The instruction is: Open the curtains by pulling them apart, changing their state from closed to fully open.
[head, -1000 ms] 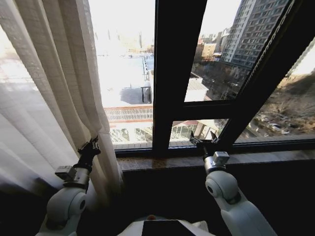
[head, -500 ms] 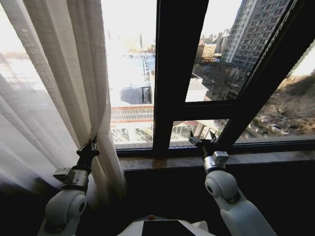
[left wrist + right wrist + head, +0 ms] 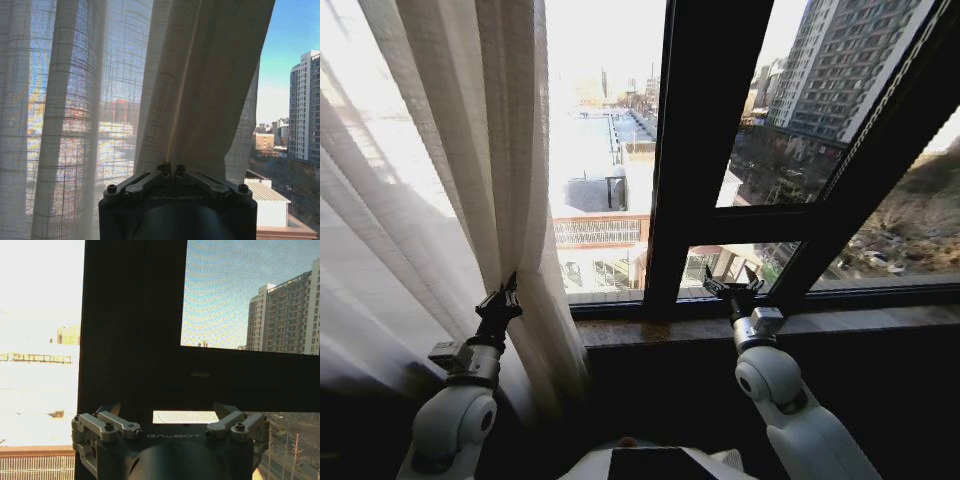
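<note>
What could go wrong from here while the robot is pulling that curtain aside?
1. The left tool is shut on a thin fold of the curtain; sheer fabric could slip out, or snag and strain if pulled hard.
2. Bunched folds hang beside the left arm near the window sill, so cloth might drape over the arm or wrist camera.
3. The right tool sits open close to the black window frame; a sideways drive could knock it against the frame.

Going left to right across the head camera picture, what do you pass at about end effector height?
Curtain → left end effector, closed on the curtain's edge fold → bare window glass → black vertical frame bar → right end effector, open, in front of the window frame.
</note>
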Controlling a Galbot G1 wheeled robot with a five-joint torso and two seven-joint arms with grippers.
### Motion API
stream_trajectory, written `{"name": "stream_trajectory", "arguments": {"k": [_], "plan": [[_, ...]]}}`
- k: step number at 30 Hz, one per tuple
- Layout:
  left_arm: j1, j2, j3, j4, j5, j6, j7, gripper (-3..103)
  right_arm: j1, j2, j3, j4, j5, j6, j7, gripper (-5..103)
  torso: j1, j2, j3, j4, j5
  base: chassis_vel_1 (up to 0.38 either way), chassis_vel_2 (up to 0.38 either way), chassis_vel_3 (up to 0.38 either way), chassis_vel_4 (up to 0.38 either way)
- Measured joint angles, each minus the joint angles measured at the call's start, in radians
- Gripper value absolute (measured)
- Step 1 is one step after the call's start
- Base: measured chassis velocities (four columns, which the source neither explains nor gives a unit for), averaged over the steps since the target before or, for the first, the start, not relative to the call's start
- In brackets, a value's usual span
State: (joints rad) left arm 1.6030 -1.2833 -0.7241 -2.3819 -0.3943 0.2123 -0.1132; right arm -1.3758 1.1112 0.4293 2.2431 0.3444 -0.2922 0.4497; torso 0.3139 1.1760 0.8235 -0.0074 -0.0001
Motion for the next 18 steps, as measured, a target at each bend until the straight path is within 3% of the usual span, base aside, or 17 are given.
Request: {"name": "stream_trajectory", "arguments": {"k": [18], "plan": [[-0.004, -0.002, -0.004, 0.012, 0.002, -0.016, 0.002, 0, 0.007, 0.010, -0.017, -0.006, -0.004, 0.000, 0.001, 100, 0.000, 0.000, 0.000, -0.0001, 0.0003, 0.195, 0.189, -0.192, -0.184]]}}
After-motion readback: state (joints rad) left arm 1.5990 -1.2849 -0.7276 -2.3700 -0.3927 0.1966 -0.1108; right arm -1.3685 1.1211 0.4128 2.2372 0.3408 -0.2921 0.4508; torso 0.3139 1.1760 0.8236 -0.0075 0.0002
